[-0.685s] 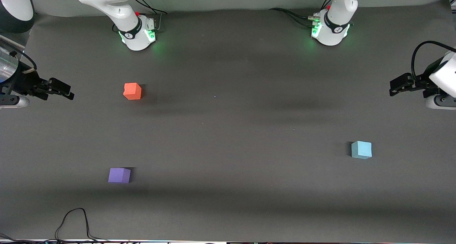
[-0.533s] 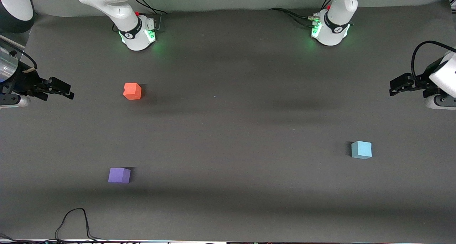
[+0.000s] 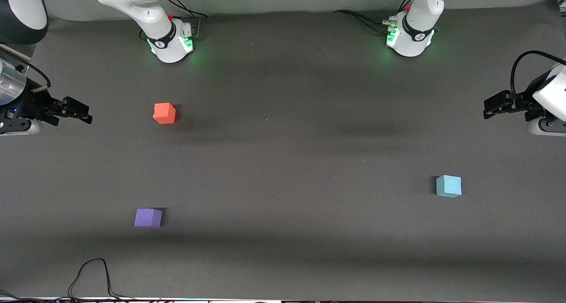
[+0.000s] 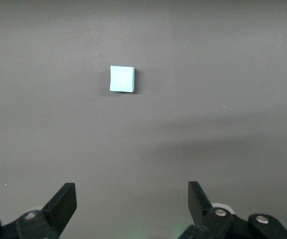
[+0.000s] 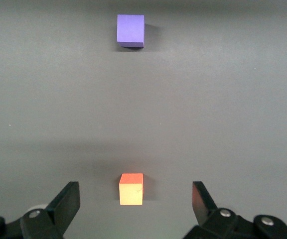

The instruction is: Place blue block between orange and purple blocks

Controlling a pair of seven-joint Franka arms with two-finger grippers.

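Nearest the front camera we see the purple block [image 3: 148, 217], at about eight o'clock from the table's [image 3: 283, 152] middle, toward the right arm's end; the blue block [image 3: 448, 186] sits a little farther from the camera, at about four o'clock, toward the left arm's end and well apart from both others; farther still the orange block [image 3: 164, 113] lies at about ten o'clock. Our left hand [image 3: 495, 105] hovers empty with jaws spread wide over its own end of the table, the blue block at roughly seven o'clock from it; we judge it the nearer arm. Our right hand [image 3: 79, 112] waits, likewise spread and empty, by the orange block.
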